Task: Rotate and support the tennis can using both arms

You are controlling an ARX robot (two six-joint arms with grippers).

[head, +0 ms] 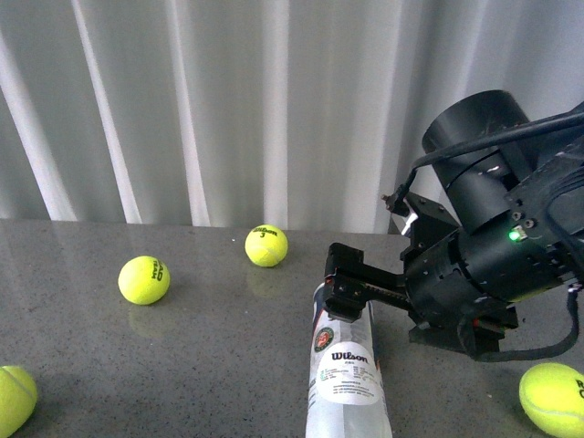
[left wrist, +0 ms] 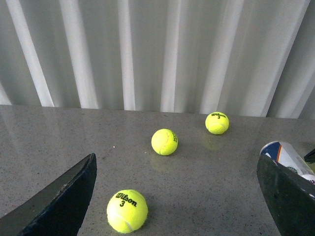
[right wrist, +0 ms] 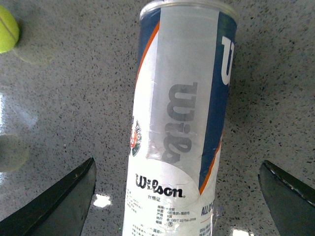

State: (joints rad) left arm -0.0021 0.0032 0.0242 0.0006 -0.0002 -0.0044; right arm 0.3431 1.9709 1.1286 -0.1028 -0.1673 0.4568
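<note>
The tennis can [head: 347, 374], a clear tube with a navy, white and orange Wilson label, lies on its side on the grey table, running from the front edge away from me. My right gripper [head: 349, 287] hovers over its far end. In the right wrist view the can [right wrist: 179, 123] lies between the open fingers [right wrist: 59, 201], which stand well clear of its sides. My left gripper [left wrist: 176, 160] is open over bare table, with nothing between its fingers. One end of the can [left wrist: 285, 153] shows just past one left finger [left wrist: 288, 196]. The left arm is out of the front view.
Yellow tennis balls lie about: two [head: 144, 279] [head: 266, 245] toward the back, one [head: 14, 397] at the front left, one [head: 555, 397] at the front right below the right arm. One ball [left wrist: 127, 210] sits near the left gripper. A white curtain [head: 228, 100] closes the back.
</note>
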